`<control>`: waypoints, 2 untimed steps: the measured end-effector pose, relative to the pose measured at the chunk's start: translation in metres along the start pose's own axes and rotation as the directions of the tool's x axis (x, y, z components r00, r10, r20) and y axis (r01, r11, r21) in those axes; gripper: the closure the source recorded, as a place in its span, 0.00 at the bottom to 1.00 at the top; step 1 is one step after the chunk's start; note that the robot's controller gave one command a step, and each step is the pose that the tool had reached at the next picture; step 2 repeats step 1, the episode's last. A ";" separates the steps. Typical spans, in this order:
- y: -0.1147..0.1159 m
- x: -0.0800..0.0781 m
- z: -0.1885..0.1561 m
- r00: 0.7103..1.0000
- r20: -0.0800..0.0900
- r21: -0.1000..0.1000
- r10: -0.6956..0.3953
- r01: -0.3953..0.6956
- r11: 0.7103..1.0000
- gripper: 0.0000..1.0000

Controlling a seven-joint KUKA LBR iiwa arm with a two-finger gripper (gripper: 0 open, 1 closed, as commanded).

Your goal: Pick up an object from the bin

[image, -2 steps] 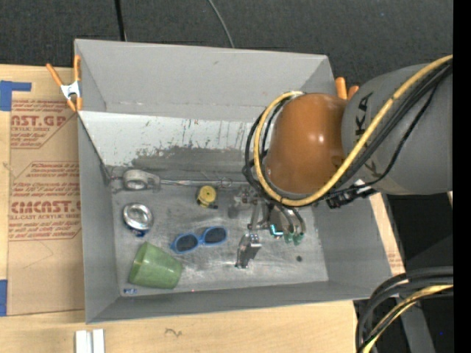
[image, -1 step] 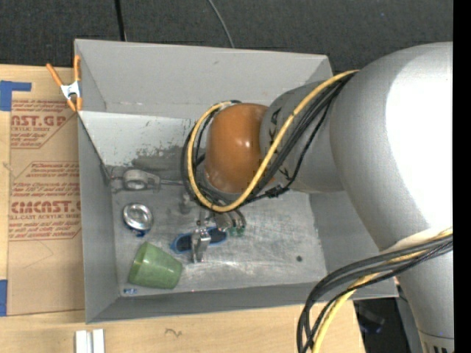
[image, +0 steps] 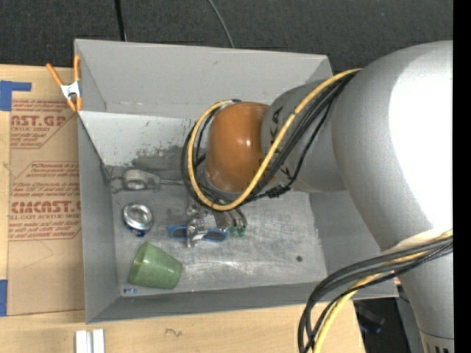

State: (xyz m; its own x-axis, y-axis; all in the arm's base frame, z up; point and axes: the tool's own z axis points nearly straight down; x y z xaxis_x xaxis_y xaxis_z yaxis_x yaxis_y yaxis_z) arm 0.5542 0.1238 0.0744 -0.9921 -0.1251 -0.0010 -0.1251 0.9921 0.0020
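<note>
Grey metal bin [image: 199, 72] with sloping walls has a few small things on its floor. The robot arm comes in from the right, with a round orange cover and yellow and black cables at its wrist. The silver pincer [image: 197, 230] is low over the middle of the floor, right above a small blue thing [image: 215, 234]. That blue thing is thin and long and lies flat, with a little green bit at its right end. Whether the pincer is apart, together or clamped on it, I cannot tell. To the left lies a round shiny silver tin [image: 137, 216]. A pale green plastic cup [image: 154, 266] lies on its side near the front left corner.
</note>
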 end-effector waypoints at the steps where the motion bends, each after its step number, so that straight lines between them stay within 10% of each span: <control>1: -0.003 0.011 -0.151 0.998 0.009 0.002 -0.055 0.055 0.999 1.00; 2: -0.003 0.011 -0.151 0.998 0.009 0.002 -0.055 0.055 0.999 1.00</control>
